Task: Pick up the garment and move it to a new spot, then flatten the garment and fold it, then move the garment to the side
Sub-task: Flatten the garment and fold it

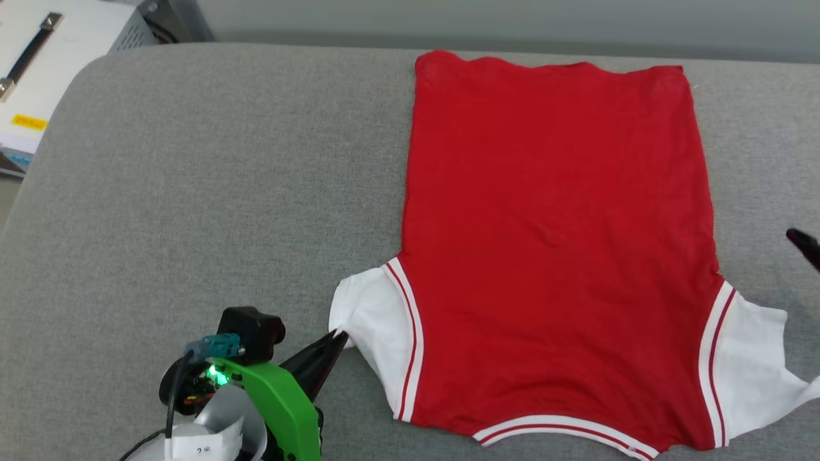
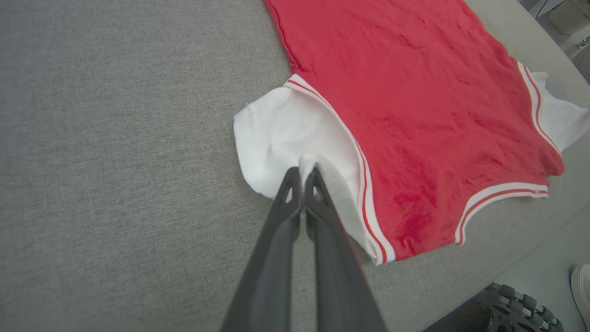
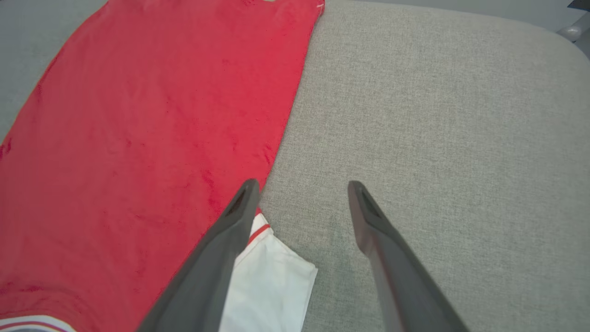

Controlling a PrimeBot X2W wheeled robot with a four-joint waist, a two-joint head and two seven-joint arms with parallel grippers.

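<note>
The garment (image 1: 557,243), red with white sleeves and striped trim, lies spread flat on the grey padded table (image 1: 211,192), its collar edge nearest me and its hem at the far side. My left gripper (image 1: 337,335) is shut on a pinch of the white left sleeve (image 2: 286,124), held above the table. In the left wrist view the left gripper (image 2: 304,171) has both fingers pressed together with sleeve cloth bunched at the tips. My right gripper (image 3: 302,186) stands open above bare table, just beside the white right sleeve (image 3: 272,286). One of its dark fingertips (image 1: 804,245) shows at the right edge.
A white box with a black handle (image 1: 38,57) stands off the table's far left corner. The table's rounded near edge drops to the floor, where a wheeled base (image 2: 521,304) shows. Wide grey cloth lies open left of the garment.
</note>
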